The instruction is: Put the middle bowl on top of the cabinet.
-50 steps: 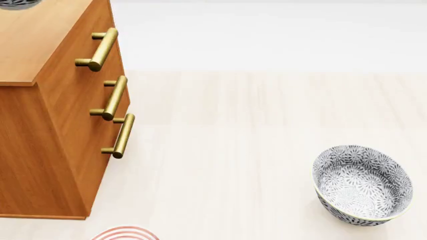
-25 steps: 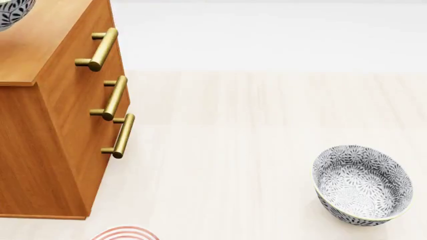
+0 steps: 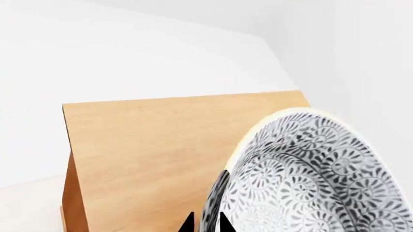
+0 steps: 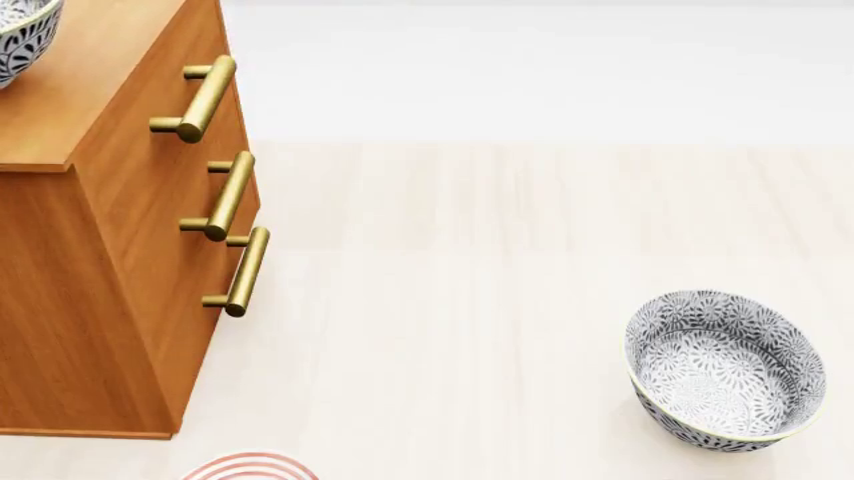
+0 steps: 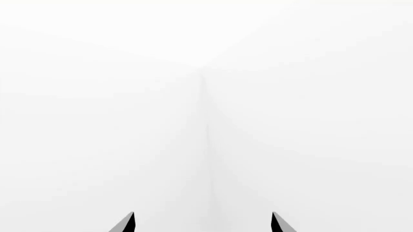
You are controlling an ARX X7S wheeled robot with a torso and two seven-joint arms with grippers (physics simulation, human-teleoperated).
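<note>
- left gripper pinches the bowl by its rim, tilted above the cabinet top (not resting yet)
- right gripper spread, empty, well away

No readable text in any view.

No words, labels, brands or numbers are showing on the cabinet, on the patterned bowls, or anywhere else; only floral decoration is appearing.

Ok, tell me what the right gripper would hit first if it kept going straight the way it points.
Nothing that shows: ahead of the right gripper, open and empty, the wrist view holds only blank white, with a faint seam like a wall corner. How far off that lies cannot be judged.
</note>
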